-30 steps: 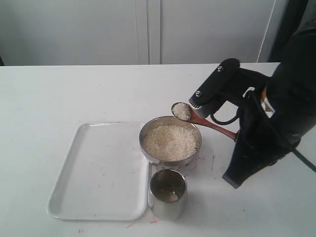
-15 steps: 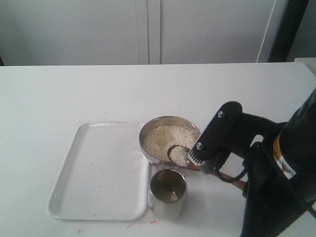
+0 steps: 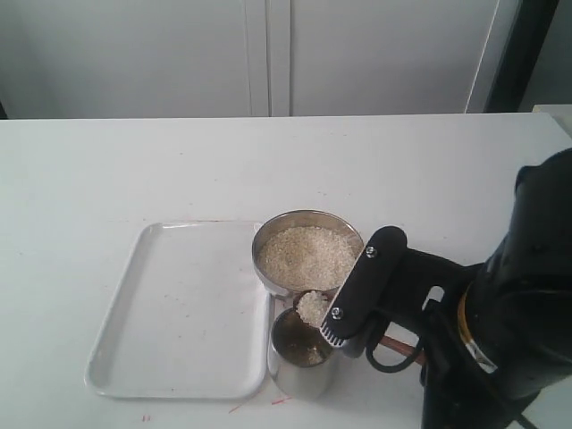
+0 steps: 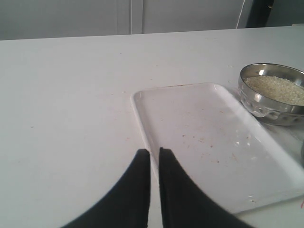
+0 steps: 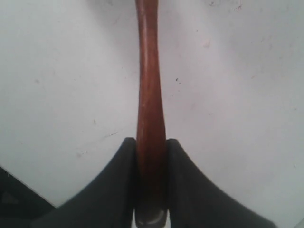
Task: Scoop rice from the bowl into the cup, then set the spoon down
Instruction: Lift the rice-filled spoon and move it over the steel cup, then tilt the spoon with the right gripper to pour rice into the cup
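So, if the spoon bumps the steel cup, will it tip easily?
Probably it slides rather than tips: the cup looks squat and straight-sided on the smooth table. Likely light, since only a little rice lies inside. Its shiny steel may be slippery.

No legible text, no labels, brands or numbers on bowl (image 3: pixel 261 268), cup (image 3: pixel 299 375), tray (image 3: pixel 188 313)

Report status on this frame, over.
Right gripper shut on spoon; left gripper part open, empty, near tray. Spoon head, rice aboard, at cup rim. Nothing in the way.
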`<state>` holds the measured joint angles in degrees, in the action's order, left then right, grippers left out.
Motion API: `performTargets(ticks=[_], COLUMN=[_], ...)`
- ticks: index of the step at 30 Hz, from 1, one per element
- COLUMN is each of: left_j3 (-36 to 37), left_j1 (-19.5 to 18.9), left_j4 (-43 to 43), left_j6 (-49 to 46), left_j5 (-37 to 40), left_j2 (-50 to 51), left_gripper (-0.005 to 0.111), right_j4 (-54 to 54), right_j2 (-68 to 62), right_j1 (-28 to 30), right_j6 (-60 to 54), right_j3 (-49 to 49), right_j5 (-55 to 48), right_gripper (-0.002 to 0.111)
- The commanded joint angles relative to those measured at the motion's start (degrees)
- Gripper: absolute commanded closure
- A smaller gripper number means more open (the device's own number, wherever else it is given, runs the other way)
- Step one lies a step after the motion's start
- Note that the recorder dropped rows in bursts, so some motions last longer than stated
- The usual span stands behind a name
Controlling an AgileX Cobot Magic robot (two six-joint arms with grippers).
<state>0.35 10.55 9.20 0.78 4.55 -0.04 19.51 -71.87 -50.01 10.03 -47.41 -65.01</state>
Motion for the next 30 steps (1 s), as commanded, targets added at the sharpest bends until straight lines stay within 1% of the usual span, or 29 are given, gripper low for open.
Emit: performTargets(ticks=[1, 6, 12, 17, 20, 30], left_j3=[-0.35, -0.35, -0.35, -0.35, -0.35, -0.35], left_j1=[0.2, 0.2, 0.2, 0.2, 0.2, 0.2], left_j4=[0.58, 0.58, 0.58, 0.58, 0.58, 0.58], left_j6=[0.28, 0.28, 0.28, 0.28, 0.28, 0.28], left_j5=[-0.17, -0.17, -0.17, -0.17, -0.17, -0.17], left_j2=[0.04, 0.04, 0.04, 0.04, 0.04, 0.04], left_gripper=[0.092, 0.092, 0.092, 0.092, 0.092, 0.092], right_j4=[2.81, 7.46, 8.75, 11.22, 12.2, 17.94], right_j2=[-2.5, -3.94, -3.94, -3.94, -3.94, -3.94], right_j1=[-0.21, -0.21, -0.49, -4.69, -7.06, -7.59], right_j6=[-2.36, -2.36, -4.38, -4.26, -2.2, 0.87], right_j3=[0.18, 0.18, 0.18, 0.18, 0.18, 0.43], right_j5=[0.94, 1.04, 1.04, 0.46, -0.18, -4.95], right_gripper=[0.108, 0.108, 0.108, 0.108, 0.108, 0.108])
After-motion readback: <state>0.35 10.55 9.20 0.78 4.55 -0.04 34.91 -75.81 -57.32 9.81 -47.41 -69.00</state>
